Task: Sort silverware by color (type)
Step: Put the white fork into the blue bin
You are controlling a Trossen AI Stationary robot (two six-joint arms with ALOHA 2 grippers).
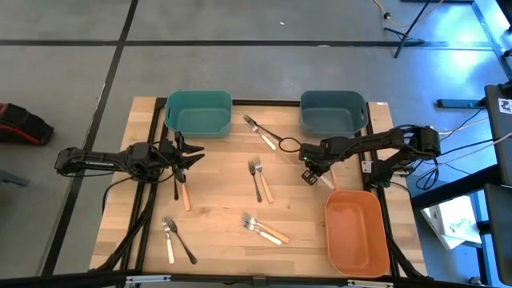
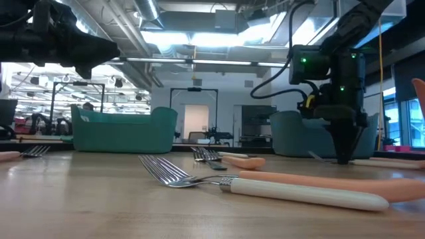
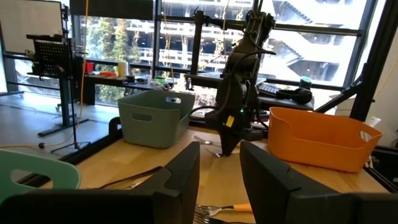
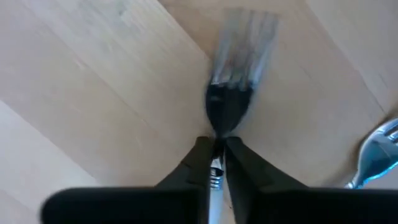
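Observation:
Silverware lies scattered on the wooden table: forks with orange, cream or dark handles. My right gripper points down at the table between the blue-grey bin and the orange bin, shut on a fork with silver tines. A second fork head lies beside it. My left gripper hangs open and level above an orange-handled fork near the teal bin, touching nothing. My right gripper pinches the fork's dark neck, just behind the tines, between its two fingertips. The fingers come from above, pointing down. The fork's head lies flat, close against the wood; whether it is lifted clear, I cannot tell. The white handle shows past the fingers.
Other forks lie in pairs: near the far middle, at the centre, near the front middle and at the front left. The three bins stand along the far edge and at the near right corner.

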